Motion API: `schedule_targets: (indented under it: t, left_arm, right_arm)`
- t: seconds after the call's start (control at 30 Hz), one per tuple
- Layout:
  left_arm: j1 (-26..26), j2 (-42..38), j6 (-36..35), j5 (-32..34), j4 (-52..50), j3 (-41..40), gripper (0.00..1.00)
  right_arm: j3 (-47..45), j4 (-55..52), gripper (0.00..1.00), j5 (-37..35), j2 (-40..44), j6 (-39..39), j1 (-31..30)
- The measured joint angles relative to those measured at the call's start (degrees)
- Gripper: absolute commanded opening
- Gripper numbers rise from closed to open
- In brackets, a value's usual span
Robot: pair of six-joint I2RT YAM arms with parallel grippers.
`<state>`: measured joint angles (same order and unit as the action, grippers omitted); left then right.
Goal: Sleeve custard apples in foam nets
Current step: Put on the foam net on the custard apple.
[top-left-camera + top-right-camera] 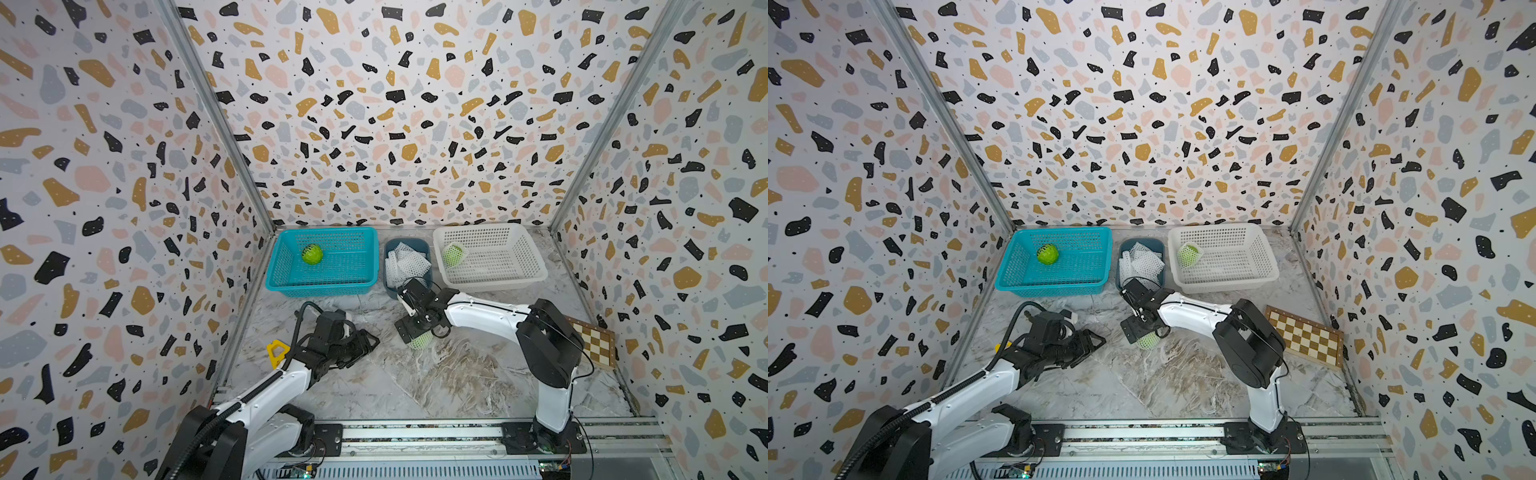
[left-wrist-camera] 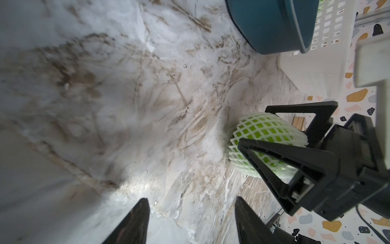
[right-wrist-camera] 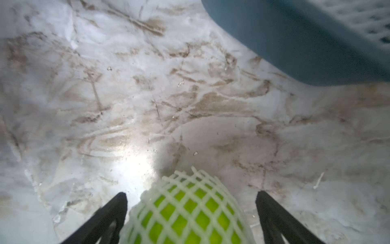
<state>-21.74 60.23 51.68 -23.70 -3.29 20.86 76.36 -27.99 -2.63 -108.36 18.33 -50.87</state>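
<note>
A custard apple (image 3: 185, 213) sleeved in a white foam net (image 2: 259, 128) rests on the marble table just in front of the bins. My right gripper (image 3: 192, 194) straddles it from above with its jaws open, and a gap shows beside one finger. My left gripper (image 2: 192, 202) hovers low to the left of it, open with only bare table between its fingers. A bare custard apple (image 1: 312, 254) lies in the blue basket (image 1: 324, 286). Another sleeved one (image 1: 453, 254) lies in the white basket (image 1: 498, 282). Loose foam nets (image 1: 406, 264) fill the dark teal bin (image 1: 388, 286) between the baskets.
A chessboard (image 1: 592, 340) lies at the right wall behind the right arm. A small yellow object (image 1: 276, 351) sits by the left wall next to the left arm. Both arm bases stand on the rail at the front edge.
</note>
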Motion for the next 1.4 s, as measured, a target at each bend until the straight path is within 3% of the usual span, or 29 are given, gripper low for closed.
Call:
schedule_targets:
  t: [0.6, 1.0, 1.4]
  left_arm:
    - [-0.02, -1.07, 0.02, -0.04, -0.09, 0.0, 0.63]
    - [0.0, -1.07, 0.02, -0.83, -0.09, 0.0, 0.64]
    - [-0.02, -1.05, 0.02, -0.85, -0.09, 0.0, 0.64]
  right_arm:
    - [-3.87, -0.63, 0.99, 0.33, 11.69, 1.4, -0.31]
    - [-6.47, 0.68, 1.0, 2.03, 10.01, 2.25, -2.21]
    - [-3.1, -1.73, 1.0, -3.65, 9.64, 0.46, -5.95]
